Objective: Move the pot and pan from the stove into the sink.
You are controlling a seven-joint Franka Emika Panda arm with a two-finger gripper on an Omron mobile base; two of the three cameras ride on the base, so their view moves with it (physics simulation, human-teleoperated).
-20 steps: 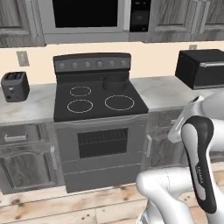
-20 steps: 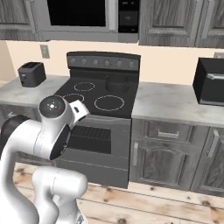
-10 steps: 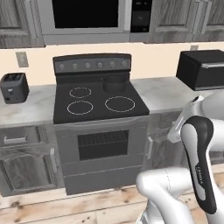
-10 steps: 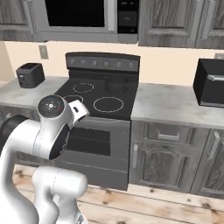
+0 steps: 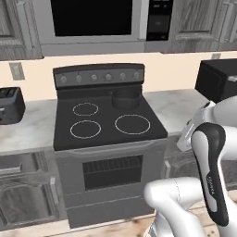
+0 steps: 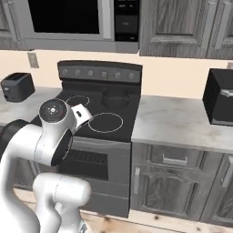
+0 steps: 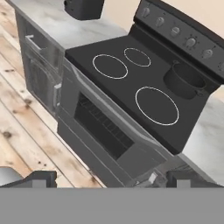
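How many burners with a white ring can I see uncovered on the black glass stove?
3: the rear left burner, the front left burner and the front right burner. The low round dark grey pot stands at the rear right and may hide a fourth one.

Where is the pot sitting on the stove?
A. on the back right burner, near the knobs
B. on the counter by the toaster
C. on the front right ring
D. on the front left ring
A: the pot sits at the back right of the stove, just below the knob panel.
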